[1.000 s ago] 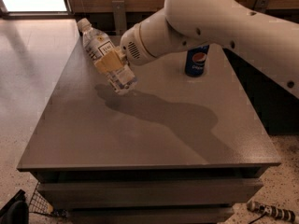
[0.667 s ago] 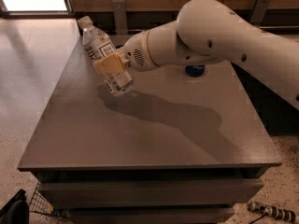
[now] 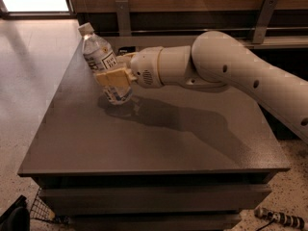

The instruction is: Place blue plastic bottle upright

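Note:
The blue plastic bottle (image 3: 102, 61) is clear, with a white cap and a printed label. It is tilted, cap up and to the left, its base close to or on the grey table (image 3: 159, 138) at the back left. My gripper (image 3: 114, 77) is shut on the bottle's lower half, its tan fingers (image 3: 111, 78) wrapped round the body. The white arm reaches in from the right across the table.
A flat dark packet (image 3: 126, 50) lies at the table's back edge, behind the gripper. A wooden wall with metal brackets stands behind the table. The arm hides the back middle of the table. The floor lies to the left.
The arm has swung lower and now covers the blue can at the back. The bottle stays in the gripper at about the same spot, still tilted.

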Controlling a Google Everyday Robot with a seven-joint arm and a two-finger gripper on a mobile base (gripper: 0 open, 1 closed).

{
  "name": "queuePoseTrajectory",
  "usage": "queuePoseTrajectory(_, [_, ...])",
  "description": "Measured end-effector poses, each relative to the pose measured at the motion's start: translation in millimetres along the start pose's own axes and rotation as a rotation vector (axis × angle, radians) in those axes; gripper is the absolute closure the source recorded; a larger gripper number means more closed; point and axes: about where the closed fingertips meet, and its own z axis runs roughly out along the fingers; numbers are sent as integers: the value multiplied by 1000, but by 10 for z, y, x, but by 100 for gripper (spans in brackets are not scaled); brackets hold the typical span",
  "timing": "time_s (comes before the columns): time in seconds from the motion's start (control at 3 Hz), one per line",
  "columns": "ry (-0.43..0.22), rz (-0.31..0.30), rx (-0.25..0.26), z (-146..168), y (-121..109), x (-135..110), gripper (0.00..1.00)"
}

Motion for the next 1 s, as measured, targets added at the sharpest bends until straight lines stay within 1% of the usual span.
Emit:
queuePoseTrajectory(0.33, [-57,-167,-45,45,110,30,100])
queuePoseTrajectory(0.67, [-93,-230,-65,67,156,59,100])
queuePoseTrajectory(1.0, [-122,-216,-75,86,159,64,100])
